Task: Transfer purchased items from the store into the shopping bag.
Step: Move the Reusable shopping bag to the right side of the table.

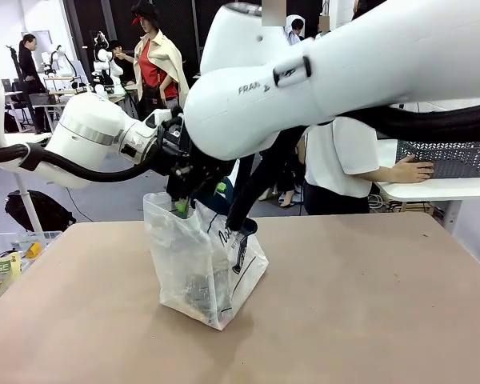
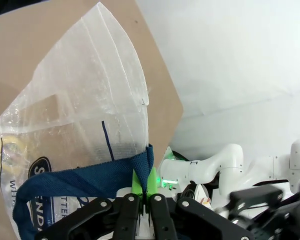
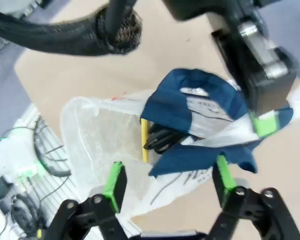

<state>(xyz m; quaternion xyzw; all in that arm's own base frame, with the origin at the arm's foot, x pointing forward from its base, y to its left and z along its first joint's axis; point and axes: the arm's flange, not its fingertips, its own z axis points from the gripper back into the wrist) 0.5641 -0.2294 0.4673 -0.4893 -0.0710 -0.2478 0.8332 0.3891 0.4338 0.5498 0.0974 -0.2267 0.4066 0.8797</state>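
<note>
The frosted shopping bag (image 1: 204, 268) stands on the brown table, left of the middle. My left gripper (image 1: 181, 203) is shut on the bag's navy strap handle (image 2: 90, 180) at the rim and holds the mouth up; the green pads (image 2: 140, 181) pinch the strap. Directly above the bag's mouth hangs my right gripper (image 3: 169, 176), open, green pads wide apart and nothing between them. Inside the bag (image 3: 100, 130) lies a dark item with a yellow edge (image 3: 152, 136). The store, a dark grey lattice basket (image 1: 452, 158), sits on a white table at the far right.
A person in a white shirt (image 1: 344, 164) stands at the far side with a hand (image 1: 412, 170) on the basket. A clear bin with packaged goods (image 1: 8, 256) sits off the table's left edge. My right arm's bulk (image 1: 344, 72) spans the upper middle.
</note>
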